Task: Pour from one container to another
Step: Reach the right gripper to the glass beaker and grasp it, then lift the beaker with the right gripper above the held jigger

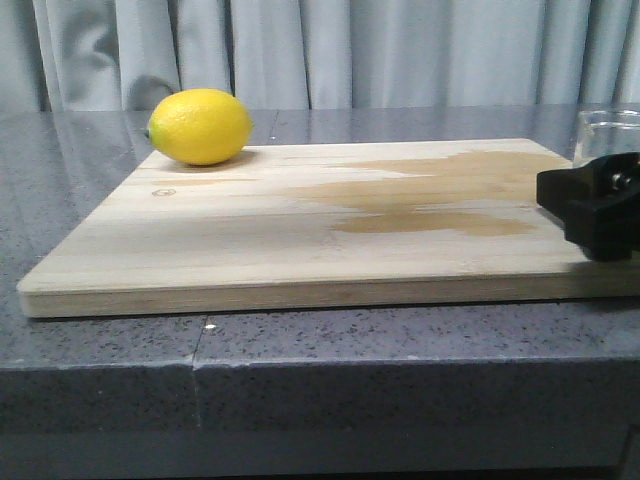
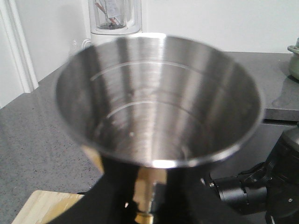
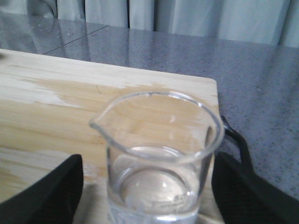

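Three views give us three different pieces of the scene. From the front we see a wooden board [image 1: 300,225] on the grey stone counter [image 1: 100,350], a lemon [image 1: 200,126] at its far left corner, and a darker stain across its right half. At the right edge a black part of the right gripper [image 1: 592,212] juts in, with only the rim of the glass beaker [image 1: 606,135] showing behind it.

Our right wrist camera fills in the rest: the beaker [image 3: 161,158] stands upright on the board near its corner, spout turned toward the stain, with some clear liquid in its bottom. The right gripper's black fingers [image 3: 44,193] sit either side of the glass with a gap at each wall (parted, not gripping).

Only the left wrist view shows the steel jigger [image 2: 156,98], its empty cup mouth filling the picture. The left gripper [image 2: 145,196] is clamped at its narrow gold waist, holding it above the counter.
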`<state>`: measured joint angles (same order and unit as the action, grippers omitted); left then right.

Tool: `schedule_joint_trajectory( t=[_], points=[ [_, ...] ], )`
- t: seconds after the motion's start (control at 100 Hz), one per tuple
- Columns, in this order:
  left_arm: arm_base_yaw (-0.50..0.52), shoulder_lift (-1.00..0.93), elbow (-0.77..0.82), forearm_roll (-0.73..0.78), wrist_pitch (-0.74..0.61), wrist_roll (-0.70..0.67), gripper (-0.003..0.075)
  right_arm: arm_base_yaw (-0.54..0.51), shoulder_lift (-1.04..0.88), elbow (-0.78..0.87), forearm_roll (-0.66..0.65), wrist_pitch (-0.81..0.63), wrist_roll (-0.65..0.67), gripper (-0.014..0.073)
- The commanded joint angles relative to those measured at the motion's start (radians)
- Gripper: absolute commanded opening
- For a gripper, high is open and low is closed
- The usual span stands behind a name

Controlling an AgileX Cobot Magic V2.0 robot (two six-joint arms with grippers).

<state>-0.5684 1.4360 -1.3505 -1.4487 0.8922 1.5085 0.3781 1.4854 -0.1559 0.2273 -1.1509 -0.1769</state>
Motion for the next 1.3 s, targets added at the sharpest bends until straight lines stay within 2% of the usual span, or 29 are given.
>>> schedule_joint_trajectory(
  t=[0.0, 0.24, 0.64, 0.88, 0.97, 1.29],
  points=[
    [-0.005, -0.040, -0.034, -0.066, 0.012, -0.009, -0.0020, 0.002, -0.013, -0.017, -0.007, -0.171, -0.003, 0.0516],
    [-0.005, -0.040, -0.034, -0.066, 0.012, -0.009, -0.0020, 0.000, -0.013, -0.038, -0.001, -0.171, -0.003, 0.0443],
    [-0.005, -0.040, -0.034, -0.062, 0.014, -0.009, -0.0020, 0.000, -0.013, -0.048, -0.001, -0.171, -0.003, 0.0436],
    [-0.005, -0.040, -0.034, -0.051, 0.014, -0.009, -0.0020, 0.000, -0.013, -0.048, -0.001, -0.171, -0.003, 0.0269],
    [-0.005, -0.040, -0.034, -0.051, 0.014, -0.009, -0.0020, 0.000, -0.013, -0.048, -0.001, -0.171, -0.003, 0.0235],
    [-0.005, -0.035, -0.024, -0.049, 0.012, -0.010, -0.0020, 0.000, -0.023, -0.048, -0.001, -0.171, -0.003, 0.0235]
  ],
)
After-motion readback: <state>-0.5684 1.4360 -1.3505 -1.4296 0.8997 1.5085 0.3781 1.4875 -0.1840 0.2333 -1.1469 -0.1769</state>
